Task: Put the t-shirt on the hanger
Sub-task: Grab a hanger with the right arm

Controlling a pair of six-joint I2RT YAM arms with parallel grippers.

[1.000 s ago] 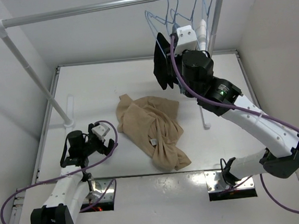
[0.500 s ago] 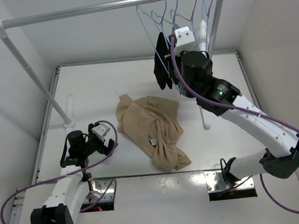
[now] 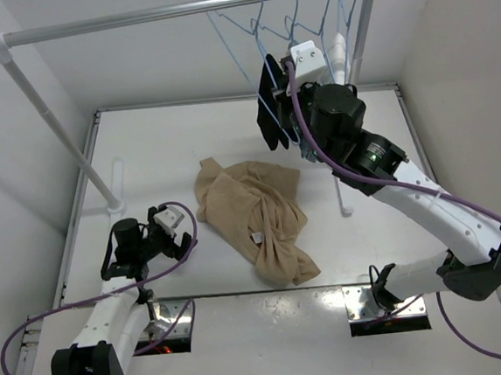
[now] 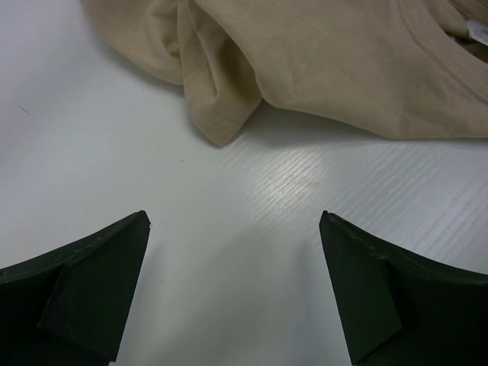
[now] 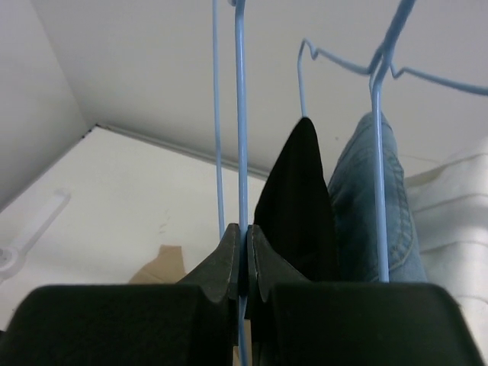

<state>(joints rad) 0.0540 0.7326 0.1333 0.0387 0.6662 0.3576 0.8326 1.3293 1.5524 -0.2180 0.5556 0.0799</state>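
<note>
The t-shirt (image 3: 253, 218) lies crumpled on the tabletop (image 3: 141, 144). The hanger (image 5: 241, 114), pinched by the closed right hand (image 5: 244, 229), has swung up and left along the rail (image 3: 130, 18), probably to be unhooked. The left hand (image 4: 233, 217) gapes empty beside the shirt.

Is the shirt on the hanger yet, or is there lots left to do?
Not yet. Done: the right claw is shut on the blue hanger near the rail. In hand: only that hanger. Left: the t-shirt lies crumpled on the table, with the open left claw beside it.
</note>
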